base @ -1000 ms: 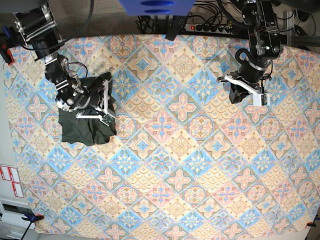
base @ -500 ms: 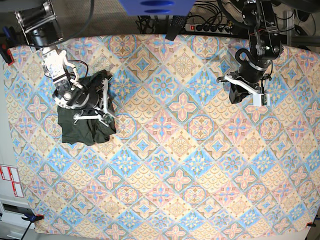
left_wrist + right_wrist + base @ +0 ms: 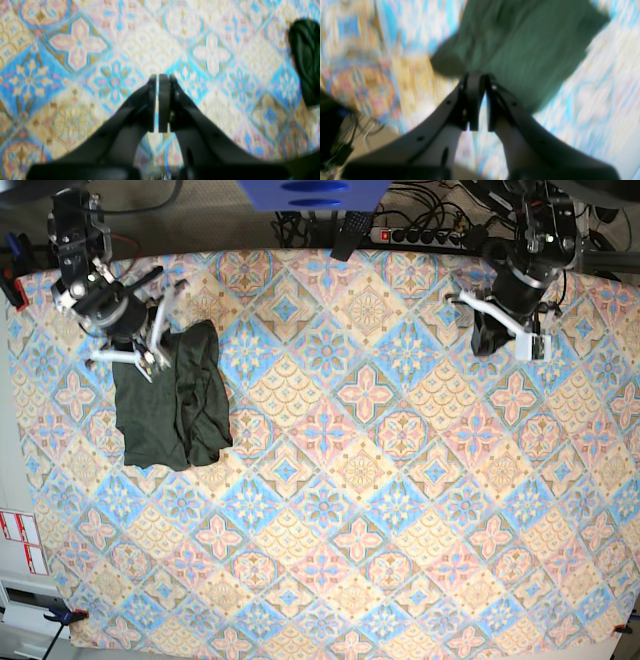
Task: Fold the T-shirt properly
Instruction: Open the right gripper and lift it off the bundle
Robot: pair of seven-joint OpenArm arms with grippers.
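The dark olive-green T-shirt (image 3: 172,405) lies folded into a compact rectangle on the patterned tablecloth (image 3: 360,480) at the left. It also shows blurred in the right wrist view (image 3: 525,47). My right gripper (image 3: 155,345) hangs over the shirt's back edge. In the right wrist view it (image 3: 478,76) is shut and holds nothing, with the shirt beyond its tips. My left gripper (image 3: 497,332) is at the back right, far from the shirt. In the left wrist view it (image 3: 158,77) is shut and empty above the cloth.
A power strip (image 3: 420,235) with cables and a blue object (image 3: 310,192) sit past the table's back edge. A dark green shape (image 3: 305,62) lies at the right edge of the left wrist view. The table's left edge shows near the right gripper (image 3: 357,140).
My right gripper has lifted off the shirt and drawn back toward the back-left corner. My left gripper has also drawn back toward the rear. The shirt stays in place.
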